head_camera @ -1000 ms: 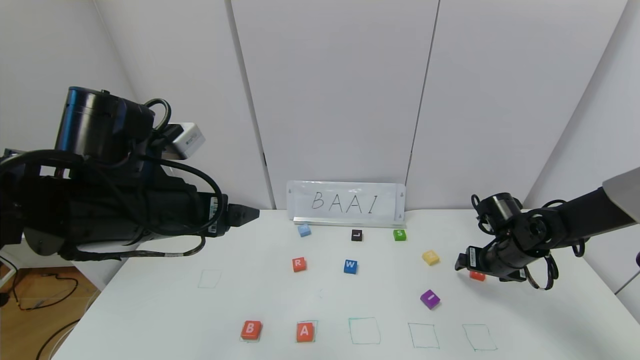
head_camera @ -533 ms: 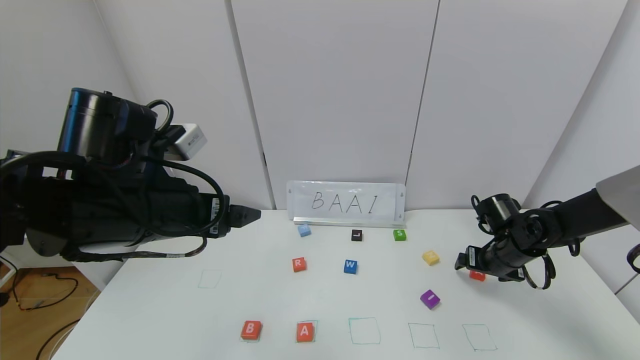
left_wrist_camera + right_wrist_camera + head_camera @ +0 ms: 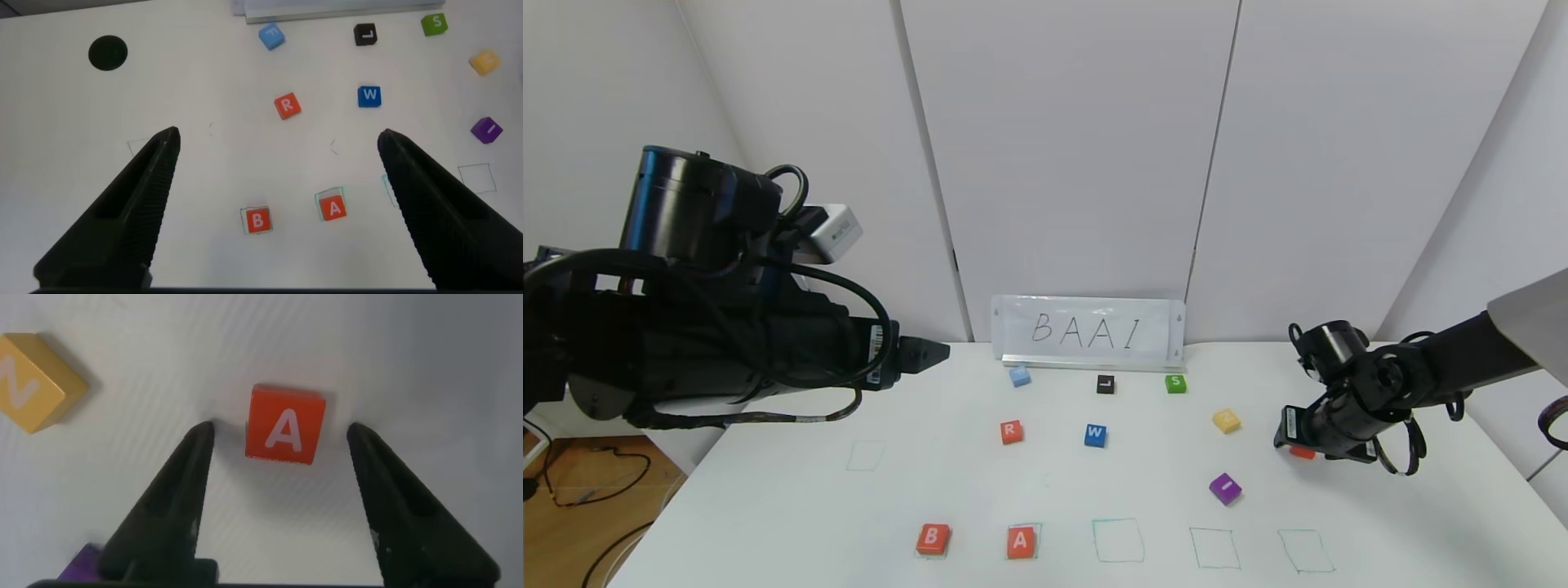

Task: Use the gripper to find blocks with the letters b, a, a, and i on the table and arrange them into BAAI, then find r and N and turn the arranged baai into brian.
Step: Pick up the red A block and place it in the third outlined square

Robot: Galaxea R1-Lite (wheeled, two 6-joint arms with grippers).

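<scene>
On the white table (image 3: 768, 506), an orange-red B block (image 3: 933, 539) and an orange-red A block (image 3: 1021, 541) sit in green squares at the front. The second orange-red A block (image 3: 285, 425) lies at the right, mostly hidden under my right arm in the head view (image 3: 1303, 452). My right gripper (image 3: 280, 433) is closing, low over it, one finger on each side, apart from it. The purple I block (image 3: 1225, 488) lies right of centre. The orange-red R block (image 3: 1011, 431) is mid-table. My left gripper (image 3: 278, 147) is open and empty, raised at the left.
A BAAI sign (image 3: 1088, 330) stands at the back. In front of it lie a light blue block (image 3: 1019, 376), a black L block (image 3: 1105, 384), a green S block (image 3: 1175, 383), a blue W block (image 3: 1095, 435) and a yellow N block (image 3: 1226, 420). Empty green squares (image 3: 1118, 541) line the front.
My right gripper has begun to close over the second A block. The left arm has barely moved. No block has moved.
</scene>
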